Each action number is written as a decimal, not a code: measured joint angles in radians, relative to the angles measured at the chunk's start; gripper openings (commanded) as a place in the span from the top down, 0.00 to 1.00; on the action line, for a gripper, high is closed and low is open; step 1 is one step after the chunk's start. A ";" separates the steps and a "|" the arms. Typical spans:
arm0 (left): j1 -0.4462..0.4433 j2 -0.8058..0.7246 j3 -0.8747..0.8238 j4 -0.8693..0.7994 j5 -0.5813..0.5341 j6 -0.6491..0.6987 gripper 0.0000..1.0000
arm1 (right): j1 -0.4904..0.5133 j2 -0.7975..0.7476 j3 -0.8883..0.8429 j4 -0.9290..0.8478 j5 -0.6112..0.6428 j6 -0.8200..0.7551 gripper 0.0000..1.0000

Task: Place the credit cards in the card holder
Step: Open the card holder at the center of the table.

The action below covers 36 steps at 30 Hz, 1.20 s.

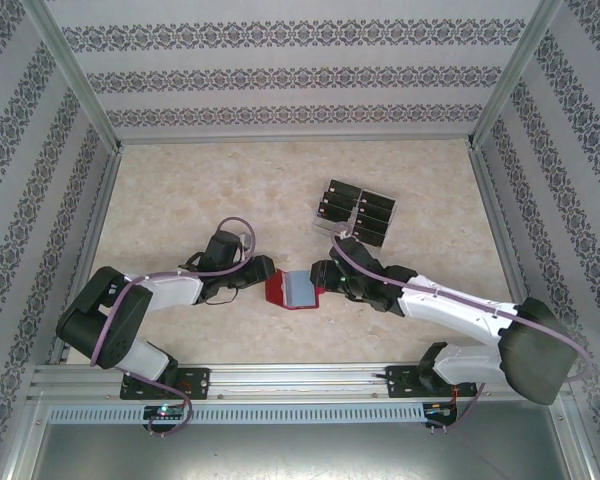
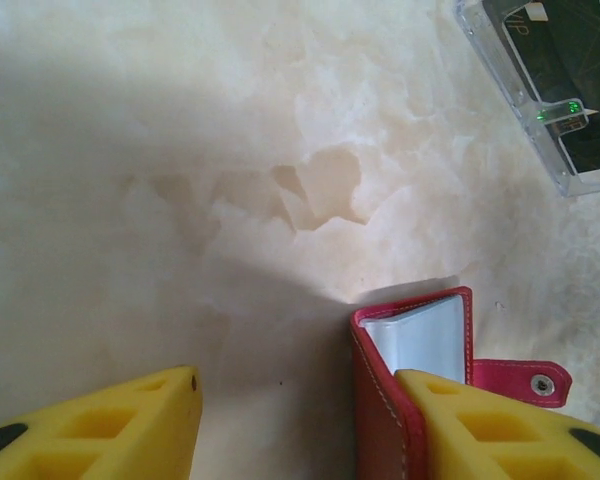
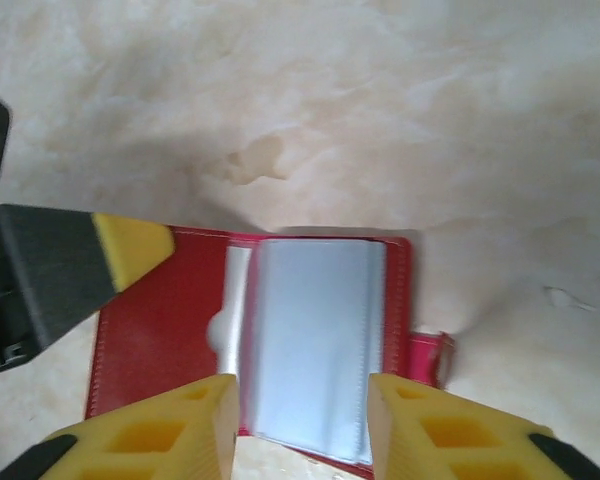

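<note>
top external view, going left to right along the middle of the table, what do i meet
left arm's fingers → card holder, lying open → right arm's fingers

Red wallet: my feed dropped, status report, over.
Left claw open, touching dark-red leather folding wallet, lying open. Right claw open, empty, above its pale pockets. Black rectangular cards in clear plastic rack. Nothing in the way.

Lab test cell — aluminium frame (image 1: 75, 78), patterned walls (image 1: 300, 60).
</note>
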 measured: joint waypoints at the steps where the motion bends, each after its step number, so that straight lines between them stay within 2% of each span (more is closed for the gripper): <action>1: 0.000 0.000 0.002 -0.009 -0.005 0.007 0.44 | 0.005 0.017 0.011 0.010 -0.011 0.002 0.74; 7: 0.000 -0.001 0.032 -0.102 -0.051 0.061 0.41 | 0.039 0.238 0.095 0.113 -0.108 -0.003 0.90; 12: 0.000 -0.012 0.093 -0.248 -0.140 0.126 0.41 | 0.038 0.372 0.100 0.163 -0.151 0.000 0.93; 17: 0.001 -0.015 0.133 -0.352 -0.204 0.186 0.40 | 0.032 0.378 0.045 0.199 -0.151 0.018 0.93; 26: 0.001 -0.019 0.175 -0.430 -0.208 0.245 0.37 | 0.030 0.396 0.030 0.244 -0.151 0.032 0.93; 31: 0.000 -0.121 0.205 -0.457 -0.183 0.236 0.34 | 0.030 0.396 0.029 0.245 -0.150 0.035 0.92; 36: -0.013 -0.238 0.214 -0.425 -0.129 0.163 0.33 | 0.030 0.396 0.022 0.257 -0.149 0.047 0.92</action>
